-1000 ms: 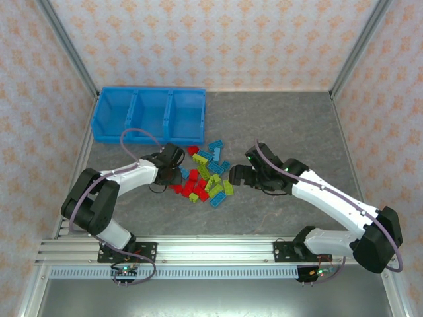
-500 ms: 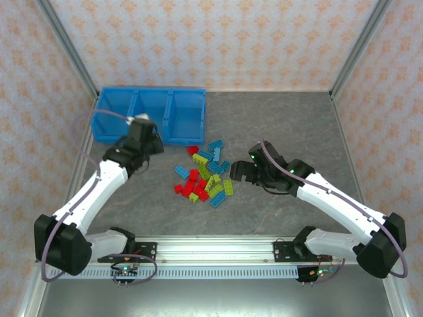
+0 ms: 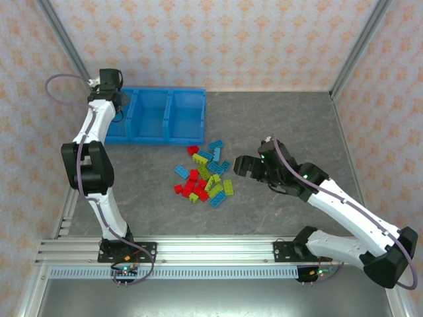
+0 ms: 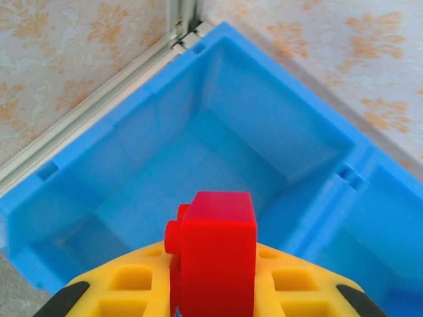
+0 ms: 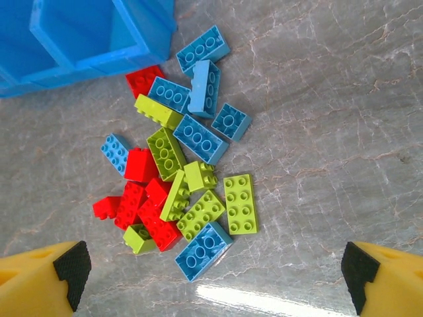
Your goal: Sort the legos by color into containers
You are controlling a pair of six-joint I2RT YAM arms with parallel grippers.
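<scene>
The left gripper (image 4: 211, 290) is clamped on a single red brick (image 4: 215, 244), its yellow fingers (image 4: 132, 284) pressing the brick from both sides with the studs facing left in the wrist view. It holds this brick above the blue tray (image 4: 291, 79), over the tray's left end compartment, the one that sits in the corner of the enclosure; in the overhead view the left arm reaches to that same end of the tray (image 3: 152, 89). The two other compartments run off to the right of it, parted by thin walls. The right gripper (image 5: 215, 264) has its jaws spread wide and grips nothing; it hangs above the table (image 3: 277, 125), on the far side of the brick pile from the tray and well apart from the tray itself. The rest of the legos (image 3: 203, 175) lie in a loose heap on the table, out in front of the tray's right end compartment. From the right wrist, a red brick (image 5: 145, 79) and a light blue one (image 5: 201, 46) lie nearest that end of the tray, just beside its wall, while the lime bricks (image 5: 238, 203) and more red ones (image 5: 132, 201) lie farther from the tray, several touching or overlapping.
</scene>
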